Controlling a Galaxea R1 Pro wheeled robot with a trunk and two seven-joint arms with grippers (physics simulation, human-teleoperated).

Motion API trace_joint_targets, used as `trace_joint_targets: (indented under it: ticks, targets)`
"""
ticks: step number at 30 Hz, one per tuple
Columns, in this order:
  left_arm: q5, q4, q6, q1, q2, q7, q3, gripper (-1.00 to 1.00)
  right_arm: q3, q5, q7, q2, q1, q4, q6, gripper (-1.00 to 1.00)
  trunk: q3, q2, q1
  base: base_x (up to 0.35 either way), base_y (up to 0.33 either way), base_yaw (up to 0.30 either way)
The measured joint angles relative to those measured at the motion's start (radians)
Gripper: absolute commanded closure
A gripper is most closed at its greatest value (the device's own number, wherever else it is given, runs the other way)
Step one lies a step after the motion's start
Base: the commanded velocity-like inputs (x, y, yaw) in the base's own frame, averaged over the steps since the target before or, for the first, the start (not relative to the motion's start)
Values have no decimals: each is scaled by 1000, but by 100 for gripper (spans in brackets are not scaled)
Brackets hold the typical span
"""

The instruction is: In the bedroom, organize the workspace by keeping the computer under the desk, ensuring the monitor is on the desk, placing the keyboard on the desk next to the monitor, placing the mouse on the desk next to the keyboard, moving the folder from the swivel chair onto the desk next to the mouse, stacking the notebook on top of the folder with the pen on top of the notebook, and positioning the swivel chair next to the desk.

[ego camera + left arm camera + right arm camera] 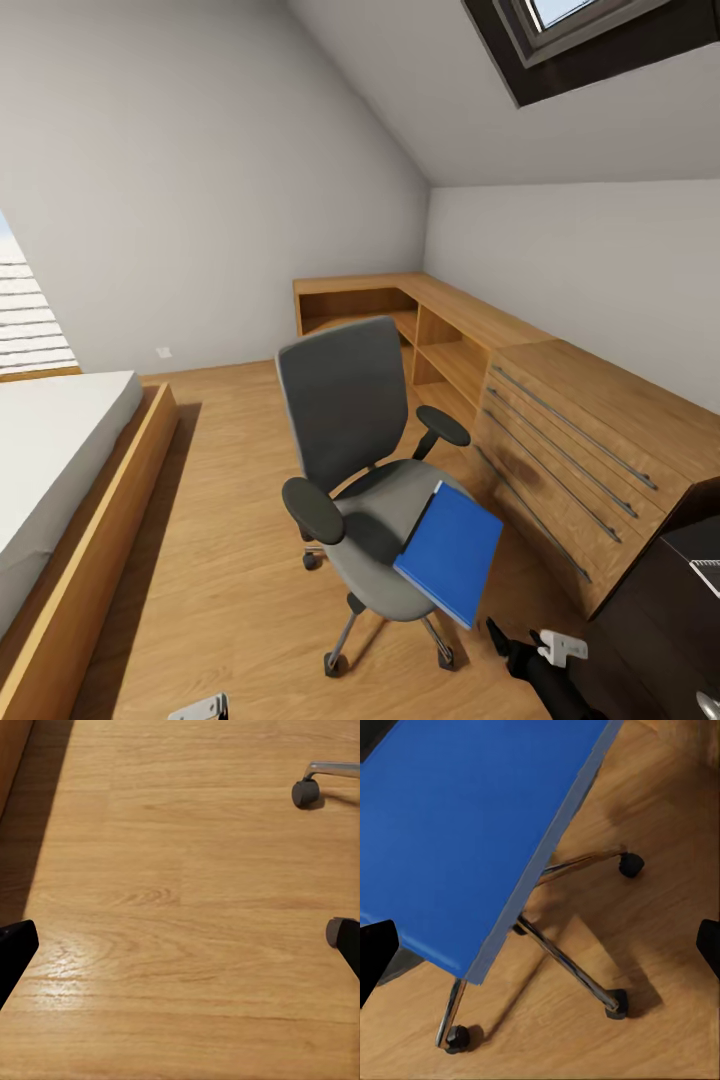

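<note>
1. I see the swivel chair (pixel 365 470) standing mid-floor: grey upholstered tall back, rounded black armrests, chrome star base on dark castors.
2. The folder (pixel 452 552) is a flat, bright-blue rectangle with a thin pale edge. It lies tilted on the front of the chair seat, one corner overhanging the seat toward my right arm.
3. From the right wrist view the folder (pixel 472 825) shows smooth and matte, with chrome legs and black castors on the floor below it.
4. My right hand (pixel 540 945) hangs above the folder's overhanging corner; its dark fingertips sit wide apart, holding nothing.
5. My left hand (pixel 180 945) points down at bare floor, fingertips likewise spread and empty; a chair castor (pixel 304 793) lies ahead of it.
6. The floor (pixel 220 540) is glossy light wood plank with visible grain.
7. A light wooden chest (pixel 580 460) with long bar handles stands just beside the chair, joined to open wooden shelving (pixel 420 320) along the wall.
8. A corner of the glossy black tabletop (pixel 695 565) shows near the chest.
9. A wood-framed bed (pixel 70 480) with a pale mattress lies opposite.
</note>
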Motion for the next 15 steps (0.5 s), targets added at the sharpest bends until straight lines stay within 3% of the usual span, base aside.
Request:
trace_joint_targets:
  ticks: [5,11,15]
  targets:
    - [1,0,1,0,0,1,1,-100,2,-103,76,-20,0,6,6,-100,0,0,0,0,0,0]
    - [1,0,2,1,3,1,4,-100,2,-142,218,-34,0,8,62,-100,0,0,0,0,0,0]
    - [1,0,3,1,2,1,3,-100,2,-152,338,-41,0,7,174,-100,0,0,0,0,0,0]
